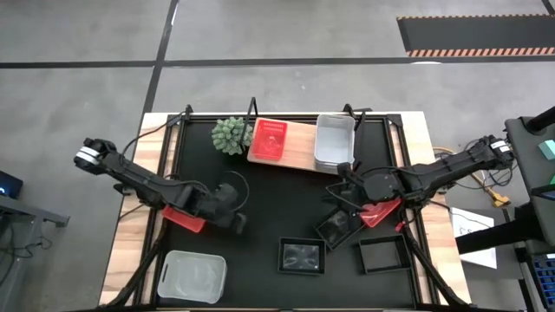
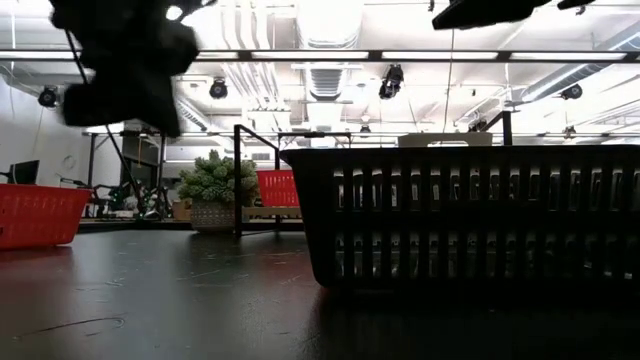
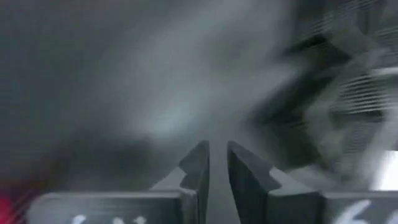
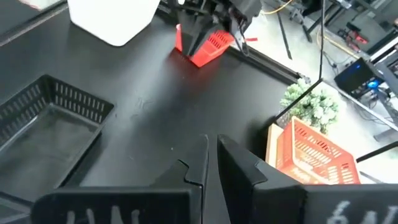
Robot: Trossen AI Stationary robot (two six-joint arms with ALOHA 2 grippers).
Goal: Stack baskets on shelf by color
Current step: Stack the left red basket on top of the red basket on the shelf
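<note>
The wooden shelf (image 1: 295, 149) lies at the table's far side. On it rest a red basket (image 1: 269, 139) and, to its right, white basket(s) (image 1: 334, 141). My left gripper (image 1: 238, 223) hovers left of centre, shut and empty (image 3: 217, 155). A red basket (image 1: 184, 217) lies on the mat under its arm. My right gripper (image 1: 341, 185) hovers right of centre, shut and empty (image 4: 212, 146). Another red basket (image 1: 379, 211) lies under its arm. Three black baskets (image 1: 302, 256) (image 1: 338, 227) (image 1: 384, 254) and a white basket (image 1: 191, 276) sit on the near part of the mat.
A green spiky plant (image 1: 231, 134) stands just left of the shelf. A thin black frame (image 1: 260, 114) runs round the mat's edges. In the low view the nearest black basket (image 2: 470, 215) fills the foreground. There is bare mat (image 1: 286, 199) between the two grippers.
</note>
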